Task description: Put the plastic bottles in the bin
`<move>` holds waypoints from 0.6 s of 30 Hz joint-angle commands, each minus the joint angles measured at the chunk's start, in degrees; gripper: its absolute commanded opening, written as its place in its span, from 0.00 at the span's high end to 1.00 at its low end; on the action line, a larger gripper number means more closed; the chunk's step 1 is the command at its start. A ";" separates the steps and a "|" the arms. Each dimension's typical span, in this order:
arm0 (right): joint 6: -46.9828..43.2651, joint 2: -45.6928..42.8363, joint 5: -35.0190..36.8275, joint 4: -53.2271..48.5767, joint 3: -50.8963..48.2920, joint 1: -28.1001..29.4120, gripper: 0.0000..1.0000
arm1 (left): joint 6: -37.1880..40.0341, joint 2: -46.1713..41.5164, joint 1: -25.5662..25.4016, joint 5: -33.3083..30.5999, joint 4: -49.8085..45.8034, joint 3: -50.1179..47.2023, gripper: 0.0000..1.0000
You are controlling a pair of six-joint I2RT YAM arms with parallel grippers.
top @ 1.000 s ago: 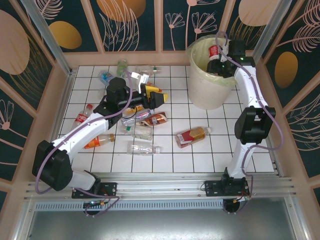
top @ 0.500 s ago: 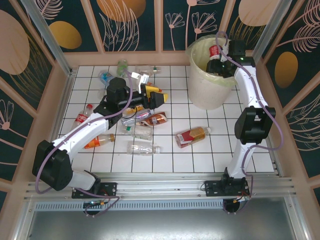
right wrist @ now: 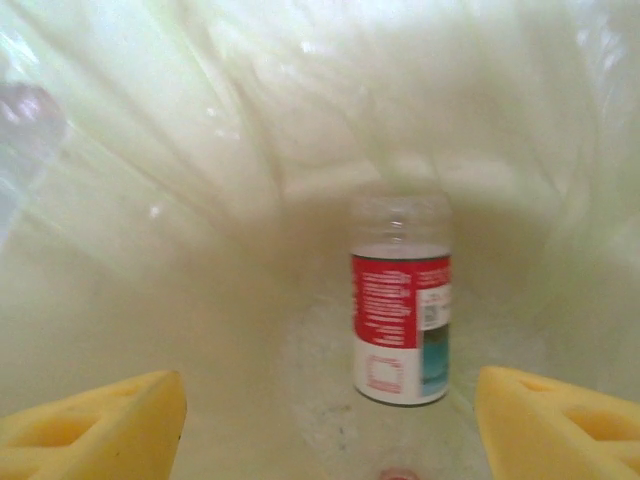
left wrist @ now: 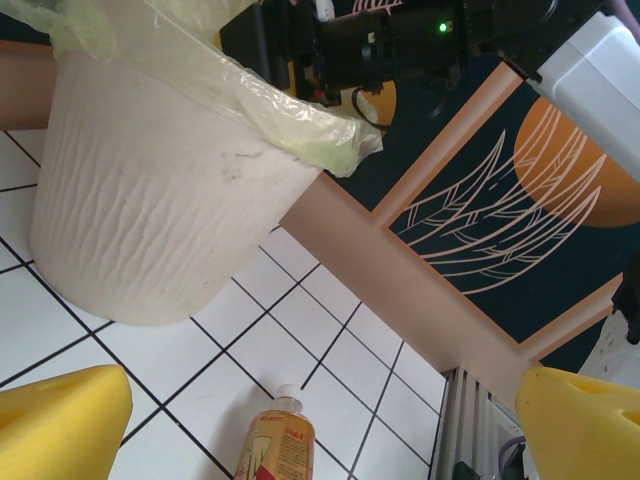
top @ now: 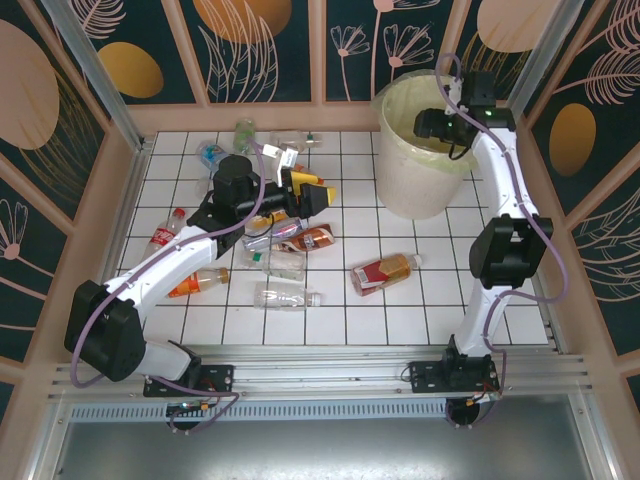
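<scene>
Hanging over the bin (top: 405, 185) at the upper right, the right claw (right wrist: 330, 425) is spread apart, and a red-label bottle (right wrist: 402, 320) sits loose inside. The left claw (top: 312, 190) is spread wide above bottles (top: 300, 238) on the table (top: 420, 310).

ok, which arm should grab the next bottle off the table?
Left. The left gripper, open, hangs just beside the bottle cluster mid-table. The right gripper is open over the bin, above the red-labelled bottle inside, far from the loose ones.
</scene>
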 commanded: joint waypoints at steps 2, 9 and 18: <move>2.44 -3.76 0.64 1.93 3.64 0.04 0.23 | 0.40 -0.61 -0.37 -0.11 1.48 2.09 0.01; 2.84 -11.10 2.11 5.74 -2.02 2.37 0.23 | 3.95 -0.70 -0.37 -2.45 -2.87 3.21 0.01; 1.97 -22.49 10.43 4.06 -9.04 13.14 0.22 | 12.20 -1.61 -0.84 -7.67 -11.48 3.32 0.01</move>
